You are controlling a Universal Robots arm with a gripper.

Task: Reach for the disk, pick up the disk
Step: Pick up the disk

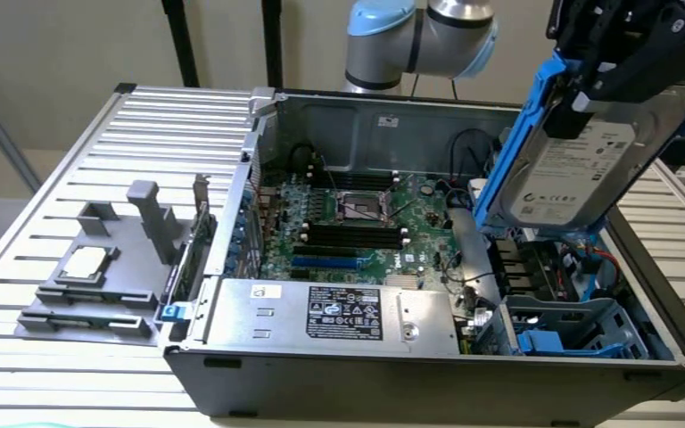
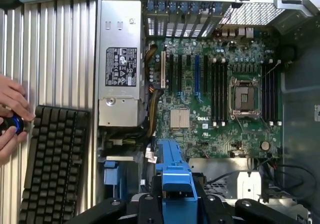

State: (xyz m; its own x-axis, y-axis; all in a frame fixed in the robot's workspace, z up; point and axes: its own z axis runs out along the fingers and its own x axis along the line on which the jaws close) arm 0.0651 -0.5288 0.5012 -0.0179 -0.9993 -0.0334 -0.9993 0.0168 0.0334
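Disk point(image 1: 574, 160) up at two o'clock over the open computer case point(image 1: 438, 374), clear of its bay, clenched by the pincer point(image 1: 616, 67) on the blue rails; stiff, weighty, shock-shy by the look, best taken by those rails, not the label.

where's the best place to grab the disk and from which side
By its blue-railed top edge, from above, as the gripper holds it now. The disk hangs tilted above the case with its flat label face exposed; the narrow railed edges give opposing fingers a likely surer purchase than the faces.
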